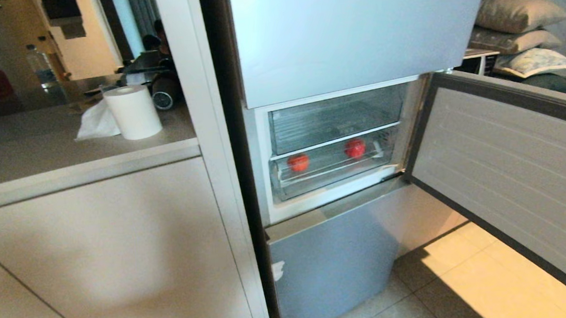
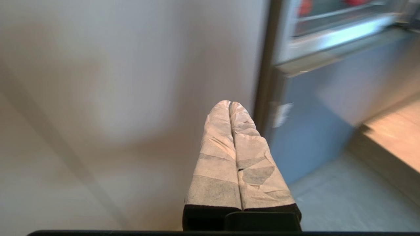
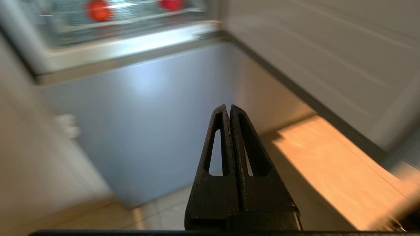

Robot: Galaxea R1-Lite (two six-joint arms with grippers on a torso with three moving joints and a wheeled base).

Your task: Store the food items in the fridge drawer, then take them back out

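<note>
Two round red food items (image 1: 298, 162) (image 1: 354, 148) in the fridge drawer (image 1: 332, 173), well apart, one toward the left end and one toward the right, behind the clear front. Middle fridge door (image 1: 501, 167) swung wide to the right; drawer apparently pushed in. Storing half judged done, taking back out next.

Left hand (image 2: 229, 104) pressed fully shut, holding nothing, low before the cabinet panel (image 2: 115, 98). Right hand (image 3: 228, 107) likewise closed tight and empty, low before the lower fridge door (image 3: 147, 114) (neither arm showing in the head view).

For the step in hand: raise one arm, part the fingers before arriving, hook the drawer front and draw it straight out. Approach each fruit from above, close gently round its widest part (glossy skin, likely to slip). Keep clear of the open door edge.
</note>
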